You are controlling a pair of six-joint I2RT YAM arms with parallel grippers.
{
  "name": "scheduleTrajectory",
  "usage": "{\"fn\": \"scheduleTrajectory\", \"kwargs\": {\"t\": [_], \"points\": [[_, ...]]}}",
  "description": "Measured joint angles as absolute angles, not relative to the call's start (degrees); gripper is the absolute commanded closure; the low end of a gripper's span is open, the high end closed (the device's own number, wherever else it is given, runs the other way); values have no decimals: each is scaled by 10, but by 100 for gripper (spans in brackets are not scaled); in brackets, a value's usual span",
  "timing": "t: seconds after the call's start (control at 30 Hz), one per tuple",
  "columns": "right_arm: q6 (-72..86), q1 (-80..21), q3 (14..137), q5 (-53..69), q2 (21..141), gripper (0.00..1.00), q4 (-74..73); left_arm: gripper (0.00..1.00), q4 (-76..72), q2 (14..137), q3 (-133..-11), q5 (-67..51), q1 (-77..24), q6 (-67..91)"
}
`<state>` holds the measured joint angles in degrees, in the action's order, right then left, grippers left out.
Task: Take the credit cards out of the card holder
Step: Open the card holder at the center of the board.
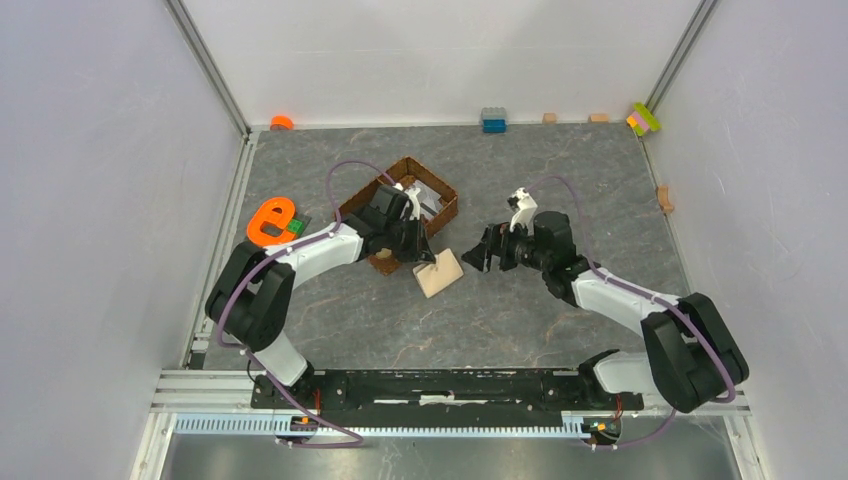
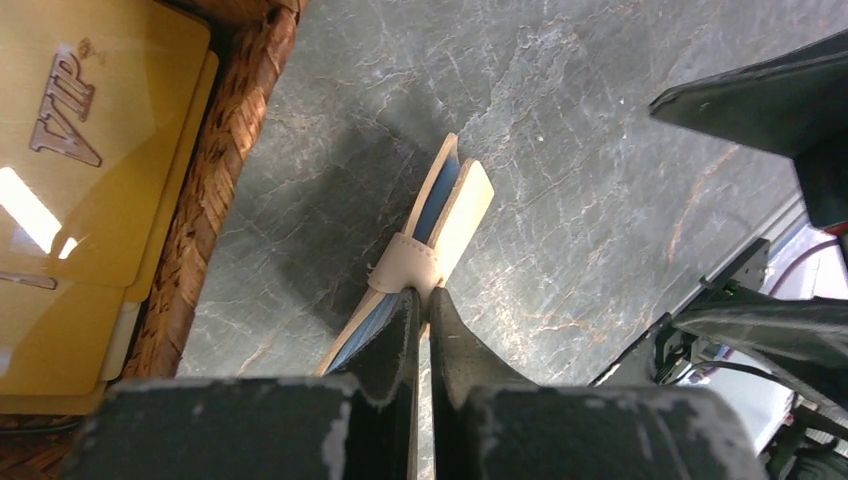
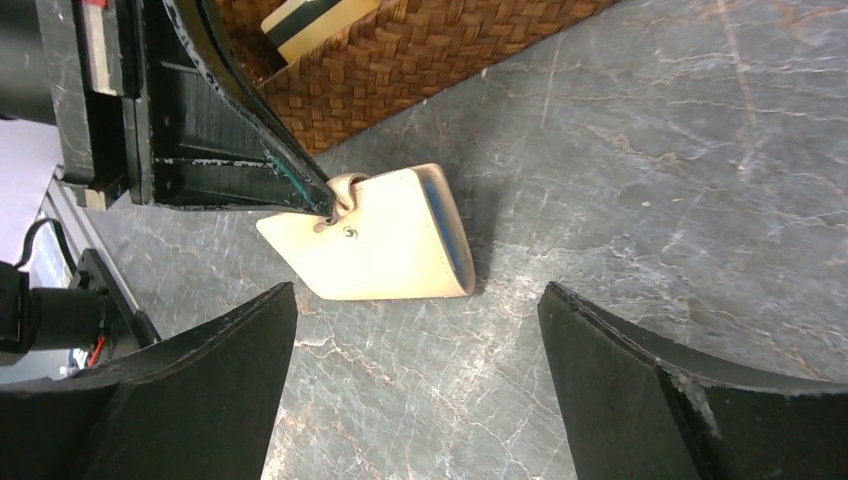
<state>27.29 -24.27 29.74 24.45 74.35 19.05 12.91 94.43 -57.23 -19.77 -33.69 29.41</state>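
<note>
Your left pincer [image 2: 420,305] grips the card holder [image 1: 438,272] by its tab; your right pincer [image 1: 487,250] stands wide open

The left pincer is clamped shut on the little closing tab of the beige card holder, which is held folded above the grey tabletop [image 1: 560,180] just beside the wicker basket [image 1: 430,175], with blue lining showing along its edge. Your right pincer hovers near the holder's other side, jaws spread, touching nothing. Inside the basket you can see gold credit cards [image 2: 90,150] marked VIP. An orange letter toy [image 1: 270,220] lies well apart, to the left
</note>
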Motion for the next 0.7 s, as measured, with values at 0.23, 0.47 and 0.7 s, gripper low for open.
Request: {"fn": "scheduleTrajectory", "kwargs": {"t": [0.23,0.47,0.7], "points": [[245,-267,319,235,771,8,156,44,113,947,-572,-242,-338,301],[226,-274,338,203,773,21,124,46,130,949,-576,-219,-349,298],[211,-286,357,177,797,25,101,66,223,894,-603,-76,-404,271]]}}
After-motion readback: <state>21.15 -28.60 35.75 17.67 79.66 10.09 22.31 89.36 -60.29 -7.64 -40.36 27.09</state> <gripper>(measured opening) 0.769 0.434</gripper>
